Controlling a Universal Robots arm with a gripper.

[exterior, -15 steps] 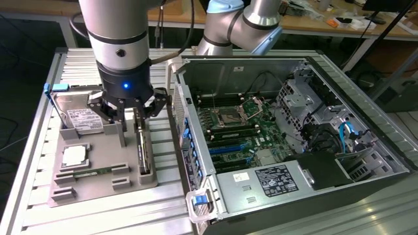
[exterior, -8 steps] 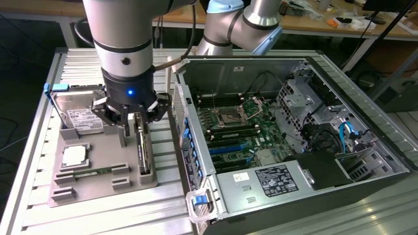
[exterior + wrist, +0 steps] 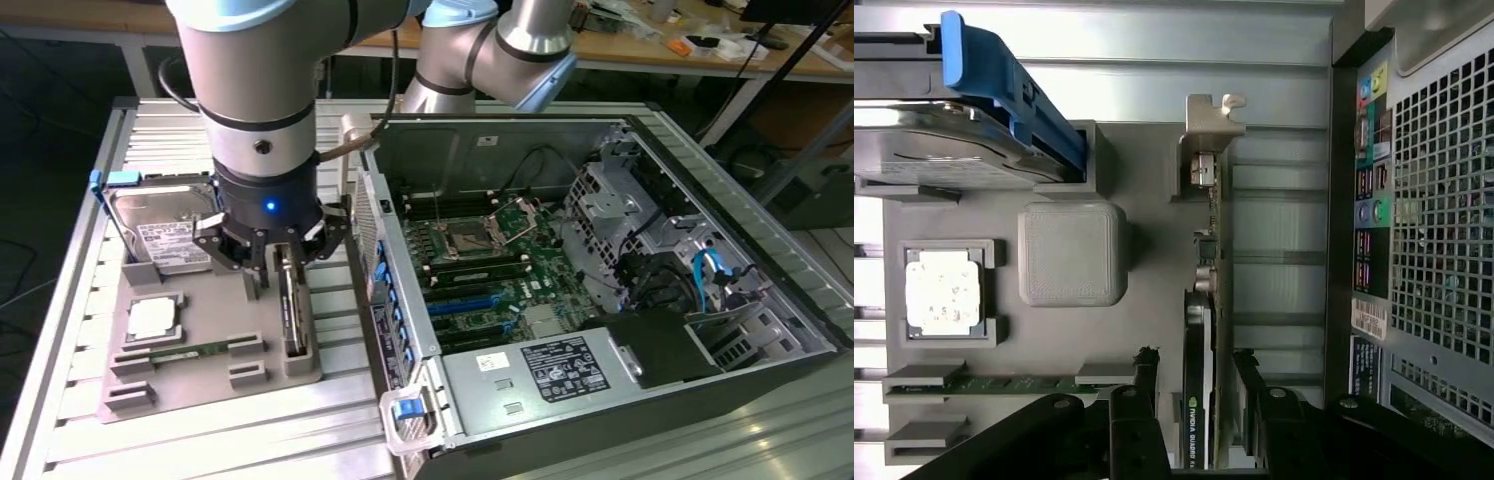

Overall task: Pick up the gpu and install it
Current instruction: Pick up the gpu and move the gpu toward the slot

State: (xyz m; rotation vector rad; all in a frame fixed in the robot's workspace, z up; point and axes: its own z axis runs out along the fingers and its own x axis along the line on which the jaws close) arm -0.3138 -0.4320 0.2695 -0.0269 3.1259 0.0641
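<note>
1. On the slatted metal worktop (image 3: 80, 200) lies a grey parts tray (image 3: 200, 385), just beside an open computer case (image 3: 601, 300) that sits on the exterior view's right.
2. The gpu (image 3: 295, 312) stands on its long edge in a slot of the tray, along the tray side nearest the case. It has not been lifted and is not yet installed.
3. In the wrist view, the gpu (image 3: 1199, 390) shows its thin edge, with the black cooler on one face, the green board on the other and the silver end bracket (image 3: 1214, 115) at the far end.
4. The arm's gripper (image 3: 287, 255) hangs straight down over the end of the gpu away from the bracket.
5. The gripper's fingers (image 3: 1144, 375) are spread, one on each side of the card. A gap shows on the cooler side, and the other finger sits very close to the board. They do not pinch the card.
6. A hard drive (image 3: 167, 235) with a white label rests at the tray's far end, with a blue clip (image 3: 1004, 90) on its side.
7. A processor chip (image 3: 154, 318) sits in its own pocket of the tray, well apart from the gpu.
8. A narrow green memory stick (image 3: 187, 352) lies in a slot just beside the chip.
9. A plain grey square block (image 3: 1072, 253) rises from the tray between the chip and the gpu.
10. Inside the case, the motherboard (image 3: 494, 270) lies exposed, with blue slots along it.
</note>
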